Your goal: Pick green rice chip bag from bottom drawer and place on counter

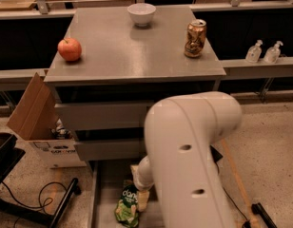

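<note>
Camera view: bottom drawer (104, 194) is pulled open below two shut drawer fronts (102, 116). Green rice chip bag (126, 207) lies flat on the drawer floor, toward the middle. Its long axis runs roughly front to back, tilted slightly. The end with the white logo points toward the cabinet and the other end points toward the camera.

Gripper (141, 199) is down inside the drawer at the bag's upper right edge, touching or just beside it; which one is unclear. The big white arm (189, 160) blocks most of it, but the gripper is wide open and not gripping the bag.

Counter (118, 56) holds a red apple (69, 49) at left, a white bowl (141, 14) at the far middle and a soda can (196, 38) upright at right, all well apart. Contents of the bowl are not visible.

Cardboard box (31, 109) sits on the floor left of the cabinet with its flap up; its contents are unclear. Two pump bottles (263, 51) stand side by side on the ledge at right.
</note>
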Controlling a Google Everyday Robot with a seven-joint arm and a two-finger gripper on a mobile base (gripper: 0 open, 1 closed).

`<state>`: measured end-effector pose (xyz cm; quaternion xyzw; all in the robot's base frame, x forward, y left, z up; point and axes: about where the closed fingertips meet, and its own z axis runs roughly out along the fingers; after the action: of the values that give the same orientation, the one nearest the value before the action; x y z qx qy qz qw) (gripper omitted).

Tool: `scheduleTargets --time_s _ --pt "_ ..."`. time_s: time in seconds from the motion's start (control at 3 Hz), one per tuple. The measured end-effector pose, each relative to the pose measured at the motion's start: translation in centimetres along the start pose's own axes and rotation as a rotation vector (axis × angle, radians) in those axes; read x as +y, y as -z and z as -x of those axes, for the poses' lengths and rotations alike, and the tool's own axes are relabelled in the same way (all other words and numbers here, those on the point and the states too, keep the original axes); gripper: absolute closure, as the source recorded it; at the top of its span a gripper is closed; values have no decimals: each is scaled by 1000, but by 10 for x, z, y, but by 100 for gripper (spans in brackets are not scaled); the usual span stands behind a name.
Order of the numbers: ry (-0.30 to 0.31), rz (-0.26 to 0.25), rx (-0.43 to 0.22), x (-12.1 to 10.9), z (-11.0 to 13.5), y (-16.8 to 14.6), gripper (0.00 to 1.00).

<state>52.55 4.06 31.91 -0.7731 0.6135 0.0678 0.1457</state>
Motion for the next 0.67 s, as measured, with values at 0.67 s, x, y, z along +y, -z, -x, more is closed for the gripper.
scheduleTargets --time_s 0.67 --pt "130 45 74 -6 -1 -47 0"
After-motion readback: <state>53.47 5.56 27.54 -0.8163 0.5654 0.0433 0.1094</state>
